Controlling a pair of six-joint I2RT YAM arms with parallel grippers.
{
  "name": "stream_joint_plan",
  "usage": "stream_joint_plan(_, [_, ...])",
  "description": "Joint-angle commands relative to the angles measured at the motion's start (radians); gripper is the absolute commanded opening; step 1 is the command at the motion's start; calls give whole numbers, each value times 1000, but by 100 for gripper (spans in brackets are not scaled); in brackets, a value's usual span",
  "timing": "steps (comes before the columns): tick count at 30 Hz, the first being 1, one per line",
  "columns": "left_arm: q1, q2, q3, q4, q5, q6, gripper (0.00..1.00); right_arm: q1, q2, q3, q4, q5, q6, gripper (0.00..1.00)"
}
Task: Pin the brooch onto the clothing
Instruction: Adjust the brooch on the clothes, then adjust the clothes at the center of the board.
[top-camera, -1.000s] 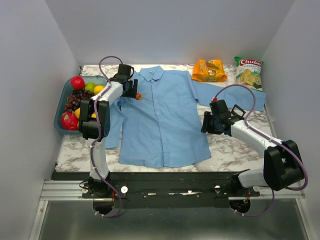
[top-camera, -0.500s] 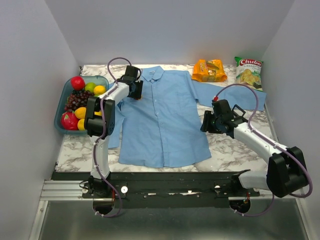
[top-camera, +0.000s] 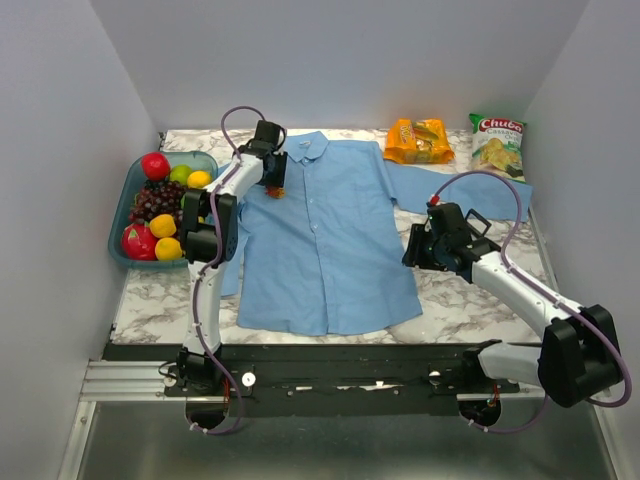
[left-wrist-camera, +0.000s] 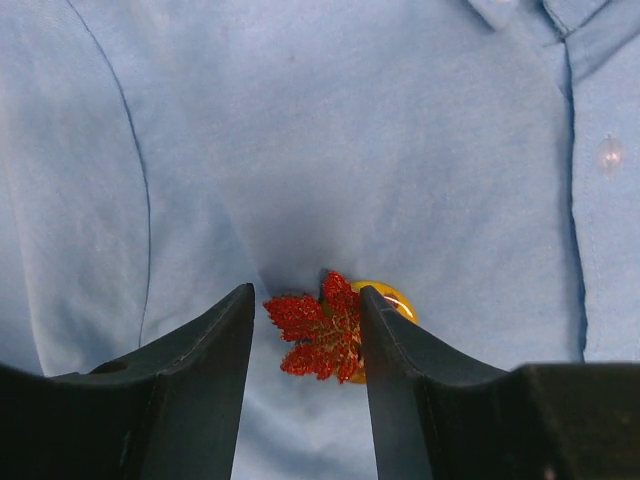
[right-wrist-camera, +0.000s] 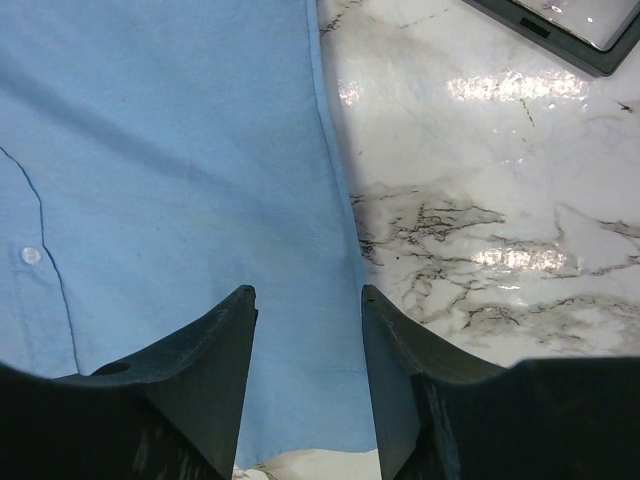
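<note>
The light blue shirt (top-camera: 325, 240) lies flat on the marble table, collar at the far end. The brooch (left-wrist-camera: 325, 330), a small red glittery leaf with a yellow-gold round piece behind it, lies on the shirt's chest left of the button row. It shows as an orange speck in the top view (top-camera: 277, 192). My left gripper (left-wrist-camera: 305, 292) is open, low over the shirt; the brooch sits between its fingers, against the right finger, apart from the left one. It also shows in the top view (top-camera: 272, 180). My right gripper (right-wrist-camera: 305, 292) is open and empty over the shirt's right edge (right-wrist-camera: 150, 150).
A blue bowl (top-camera: 122, 200) of fruit stands left of the shirt. An orange snack pack (top-camera: 419, 140) and a green-white chips bag (top-camera: 497, 142) lie at the back right. A black tray's corner (right-wrist-camera: 570, 30) shows right of the right gripper.
My left arm has swung right and farther back, bringing its gripper from beside the shirt's shoulder to over the brooch. The right arm has shifted only slightly.
</note>
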Motion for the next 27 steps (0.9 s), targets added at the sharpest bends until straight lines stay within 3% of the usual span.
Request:
stream_joint_plan(1, [21, 42, 62, -78, -18, -10, 54, -7, -16, -12, 1, -9, 3, 55])
stream_joint_plan(7, [23, -85, -58, 34, 31, -12, 85, -7, 59, 84, -13, 19, -18, 60])
stream_joint_plan(9, [27, -109, -73, 43, 32, -13, 88, -7, 114, 162, -11, 38, -38, 62])
stream_joint_plan(12, [52, -110, -40, 25, 49, -26, 88, -16, 229, 308, -23, 48, -78, 64])
stream_joint_plan(19, [127, -52, -15, 2, 143, -87, 73, -40, 571, 703, -105, 83, -158, 64])
stream_joint_plan(27, [211, 14, -7, 19, 339, -228, 70, -83, 907, 1058, -250, 89, -219, 64])
